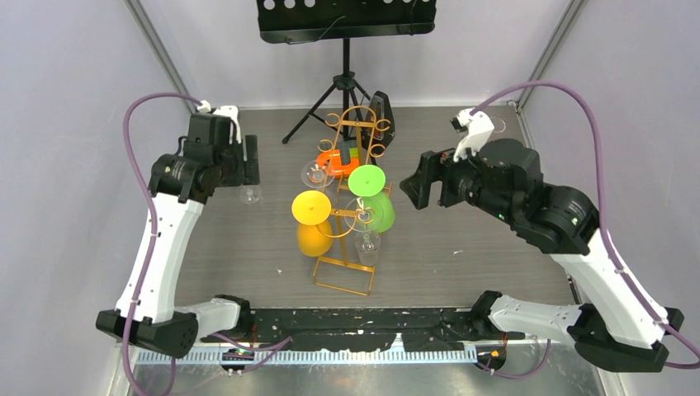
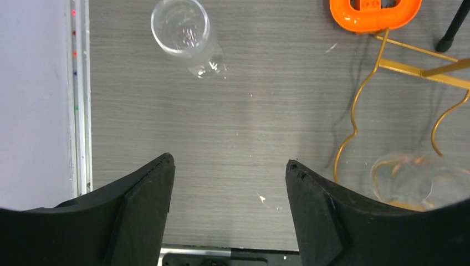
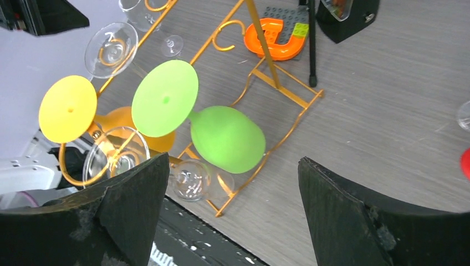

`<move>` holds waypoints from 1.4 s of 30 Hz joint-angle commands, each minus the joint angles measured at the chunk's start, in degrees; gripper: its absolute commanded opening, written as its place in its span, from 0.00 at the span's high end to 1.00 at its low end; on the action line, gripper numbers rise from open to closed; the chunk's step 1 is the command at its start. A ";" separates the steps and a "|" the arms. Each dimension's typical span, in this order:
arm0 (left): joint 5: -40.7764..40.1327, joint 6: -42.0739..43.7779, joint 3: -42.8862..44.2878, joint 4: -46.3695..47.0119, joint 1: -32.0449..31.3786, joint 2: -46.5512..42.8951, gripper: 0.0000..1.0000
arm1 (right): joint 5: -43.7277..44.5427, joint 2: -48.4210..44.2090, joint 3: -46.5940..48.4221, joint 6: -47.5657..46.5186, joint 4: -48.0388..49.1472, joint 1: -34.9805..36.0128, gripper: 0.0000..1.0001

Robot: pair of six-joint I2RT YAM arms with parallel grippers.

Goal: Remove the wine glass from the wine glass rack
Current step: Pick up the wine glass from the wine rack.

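Clear wine glass stands nr table L edge, apart from rack.

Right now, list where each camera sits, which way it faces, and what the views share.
Top: above and behind the arms, looking down at the table; left arm and right arm show.
Left wrist: looks down past the open left pincer at a clear glass.
Right wrist: looks over the open right pincer at the green glass.
Shared: all three show the gold rack; both wrists show the orange toy.
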 commanded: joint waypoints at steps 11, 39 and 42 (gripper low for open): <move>8.69 0.43 -10.14 5.71 -0.22 -13.44 0.00 | -14.96 7.28 2.56 15.31 7.91 -3.36 0.18; 11.47 -0.17 -13.95 7.55 -0.22 -20.44 0.00 | -17.71 10.57 -3.88 22.58 15.55 -4.65 0.61; 11.38 -0.16 -13.89 7.38 -0.22 -20.40 0.00 | -17.88 10.23 -4.44 22.68 16.04 -4.70 0.68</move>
